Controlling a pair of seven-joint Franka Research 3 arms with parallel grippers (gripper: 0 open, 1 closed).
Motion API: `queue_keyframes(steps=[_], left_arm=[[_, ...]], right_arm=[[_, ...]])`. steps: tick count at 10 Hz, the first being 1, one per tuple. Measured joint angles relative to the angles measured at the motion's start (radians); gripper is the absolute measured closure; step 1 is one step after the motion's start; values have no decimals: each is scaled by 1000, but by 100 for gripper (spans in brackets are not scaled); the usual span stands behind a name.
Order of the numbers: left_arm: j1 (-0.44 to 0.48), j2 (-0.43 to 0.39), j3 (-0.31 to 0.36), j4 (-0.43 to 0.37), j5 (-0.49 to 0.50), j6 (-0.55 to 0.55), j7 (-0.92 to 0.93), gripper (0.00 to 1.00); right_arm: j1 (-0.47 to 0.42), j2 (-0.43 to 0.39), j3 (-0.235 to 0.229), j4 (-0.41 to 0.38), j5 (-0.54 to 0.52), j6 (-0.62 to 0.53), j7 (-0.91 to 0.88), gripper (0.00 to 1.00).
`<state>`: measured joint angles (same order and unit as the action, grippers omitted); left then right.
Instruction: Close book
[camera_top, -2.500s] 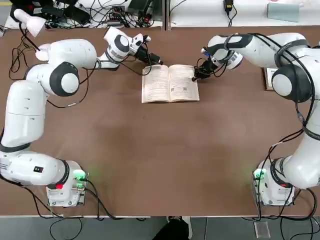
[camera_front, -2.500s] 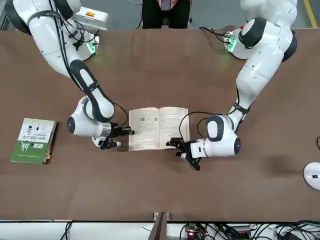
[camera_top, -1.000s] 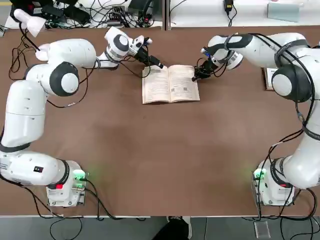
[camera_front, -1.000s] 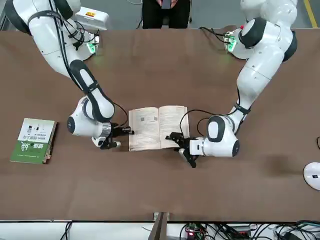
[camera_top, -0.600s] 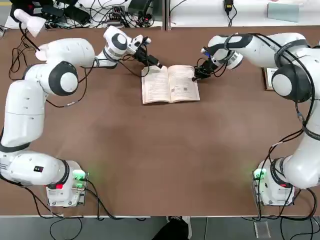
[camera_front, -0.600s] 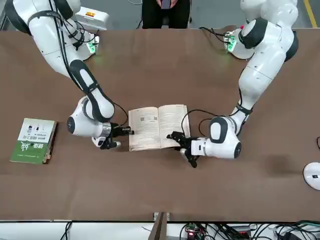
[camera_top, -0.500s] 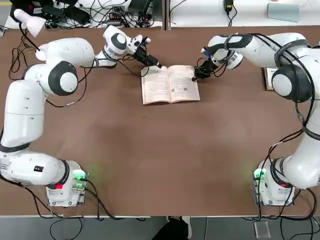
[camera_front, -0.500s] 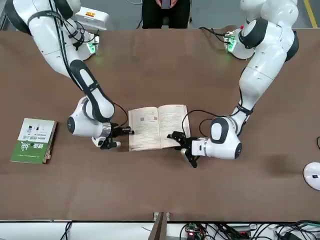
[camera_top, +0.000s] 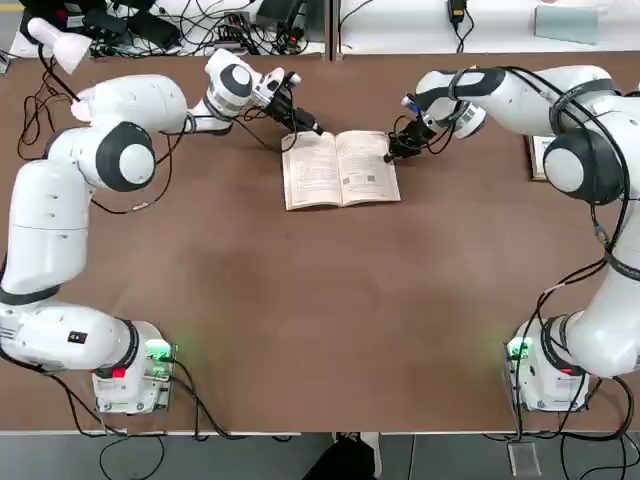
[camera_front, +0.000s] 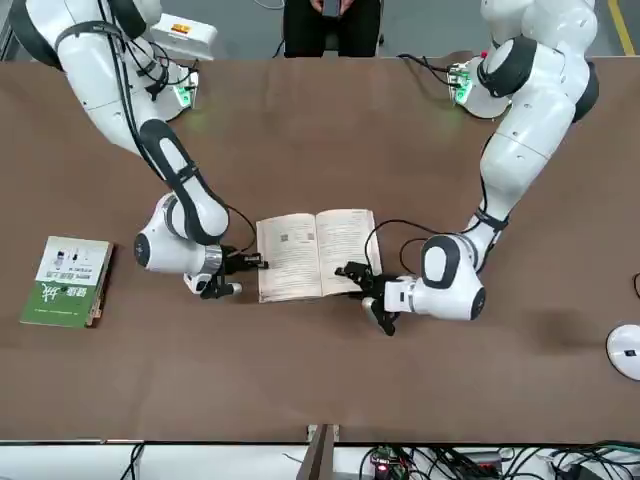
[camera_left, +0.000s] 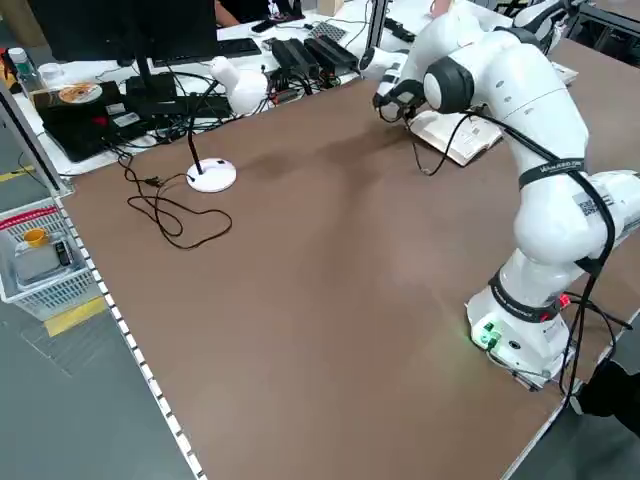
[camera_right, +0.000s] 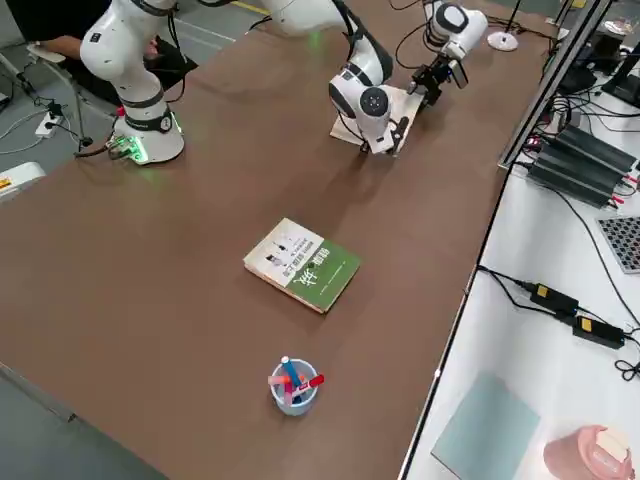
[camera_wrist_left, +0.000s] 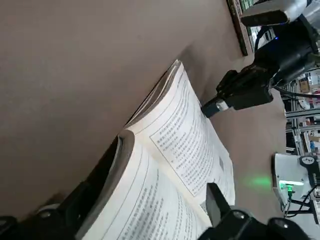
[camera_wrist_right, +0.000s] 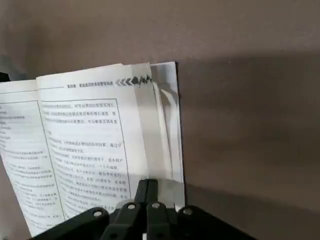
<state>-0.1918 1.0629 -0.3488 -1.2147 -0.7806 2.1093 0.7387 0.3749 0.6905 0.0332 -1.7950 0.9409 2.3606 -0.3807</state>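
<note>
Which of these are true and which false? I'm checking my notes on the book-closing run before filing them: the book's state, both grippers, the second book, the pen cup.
1. The open book lies with printed pages showing. True.
2. The right gripper is wide open. False: it is shut, at the book's right-hand edge as the top view shows it.
3. The left gripper is at the open book's left-hand side in the top view. True: the left gripper has its fingers apart there.
4. The green-and-white book lies open. False: it is closed, cover up.
5. The cup is empty. False: markers stand in it.
</note>
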Motion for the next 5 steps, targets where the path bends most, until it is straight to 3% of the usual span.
queue_keyframes(steps=[5], left_arm=[[13,-10,2,10,0,-57,-73,0]], right_arm=[[0,0,0,0,0,0,0,99]])
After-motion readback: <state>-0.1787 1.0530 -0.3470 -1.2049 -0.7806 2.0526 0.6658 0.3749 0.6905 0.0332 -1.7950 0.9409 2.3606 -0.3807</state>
